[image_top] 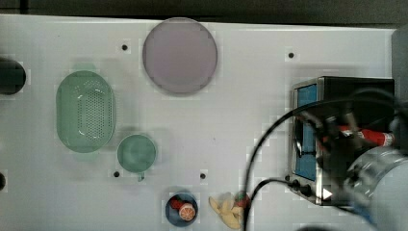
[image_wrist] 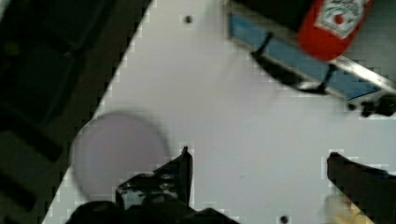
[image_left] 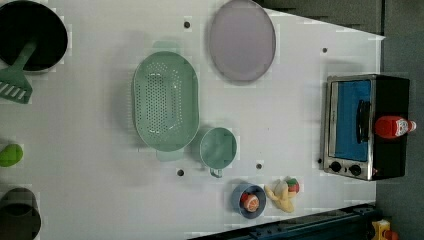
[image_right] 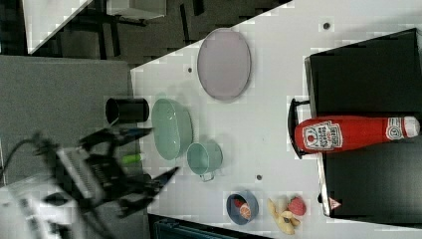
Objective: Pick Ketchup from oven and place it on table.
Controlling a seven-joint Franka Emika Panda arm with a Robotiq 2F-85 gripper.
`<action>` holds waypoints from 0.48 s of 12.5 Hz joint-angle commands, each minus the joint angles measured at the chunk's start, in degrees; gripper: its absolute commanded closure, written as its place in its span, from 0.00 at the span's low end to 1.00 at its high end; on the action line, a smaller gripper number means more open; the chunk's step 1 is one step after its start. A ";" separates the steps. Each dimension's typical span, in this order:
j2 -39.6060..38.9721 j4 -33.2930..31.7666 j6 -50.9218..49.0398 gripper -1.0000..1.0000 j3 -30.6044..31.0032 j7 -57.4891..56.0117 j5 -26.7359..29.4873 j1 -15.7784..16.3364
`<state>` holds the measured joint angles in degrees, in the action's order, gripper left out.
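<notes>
The ketchup (image_left: 393, 126) stands on the roof of the oven (image_left: 364, 127), at the right edge of the left view, its white cap toward the frame's right; the oven door is closed. The oven itself sits on the table (image_left: 280, 130). In the wrist view the gripper (image_wrist: 259, 170) hangs above bare tabletop with its jaws spread wide and nothing between them, the bottle at the upper right of that frame.

Left of centre in the left view, a mint-green perforated colander (image_left: 165, 101) lies with nothing seen inside it, and a matching green cup (image_left: 218, 148) just beside it at lower right also looks empty. Near the bottom edge, a small blue bowl (image_left: 248, 200) holds a red fruit piece and an orange one; a banana (image_left: 281, 196) and a strawberry (image_left: 293, 185) lie just beside it on the table. A pale-lilac plate (image_left: 242, 40) at top centre is bare. At upper left, a green spatula (image_left: 17, 75) rests in a black pot (image_left: 45, 30).
</notes>
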<state>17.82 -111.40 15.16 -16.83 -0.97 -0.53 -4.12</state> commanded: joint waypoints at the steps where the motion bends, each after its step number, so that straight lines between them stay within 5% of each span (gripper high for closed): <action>1: -4.03 -2.20 0.47 0.00 -3.92 0.71 0.69 -0.95; 6: -12.10 -2.09 10.06 0.00 -11.26 0.68 0.69 -1.19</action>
<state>5.40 -114.82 23.53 -28.14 -0.90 0.41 -6.28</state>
